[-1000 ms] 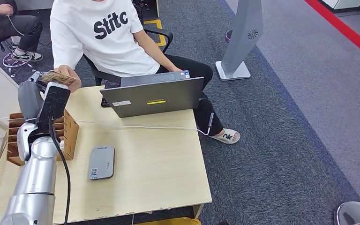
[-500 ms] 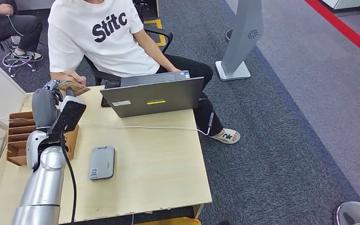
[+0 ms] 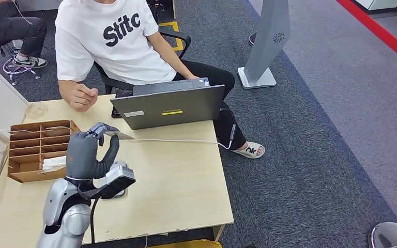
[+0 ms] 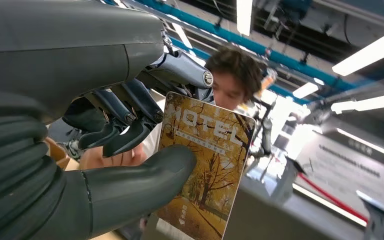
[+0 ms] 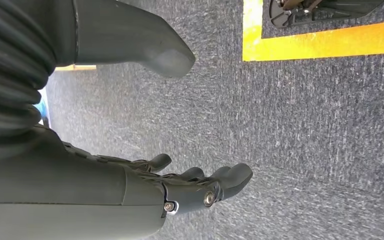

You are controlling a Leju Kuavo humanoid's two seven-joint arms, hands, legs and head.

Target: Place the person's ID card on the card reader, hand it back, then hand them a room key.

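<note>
At the table's (image 3: 186,186) left edge stands a wooden organiser (image 3: 36,150) with open slots. Just right of it the left hand (image 3: 87,155) is raised above the tabletop, pinching a card (image 3: 118,135) between thumb (image 4: 145,175) and fingers (image 4: 125,135); the other fingers curl behind it. In the head view the card shows nearly edge-on, a thin sliver running from the fingertips toward the laptop (image 3: 170,106), so its long axis lies roughly level and points to the robot's right. The left wrist view shows its face: a yellow autumn-tree picture with the word HOTEL across the end away from the thumb, which presses the card's edge near the middle. The reader (image 3: 115,190), a flat grey slab, lies on the table under the wrist, mostly hidden by it. Beyond the table a person (image 3: 113,41) in a white shirt sits on a chair, one fist (image 3: 81,97) resting on the table's far edge, well apart from the card. A white cable (image 3: 176,140) runs across the table in front of the laptop. The right hand (image 5: 145,190) hangs over grey carpet (image 5: 305,130) with its fingers spread and slightly bent, holding nothing.
</note>
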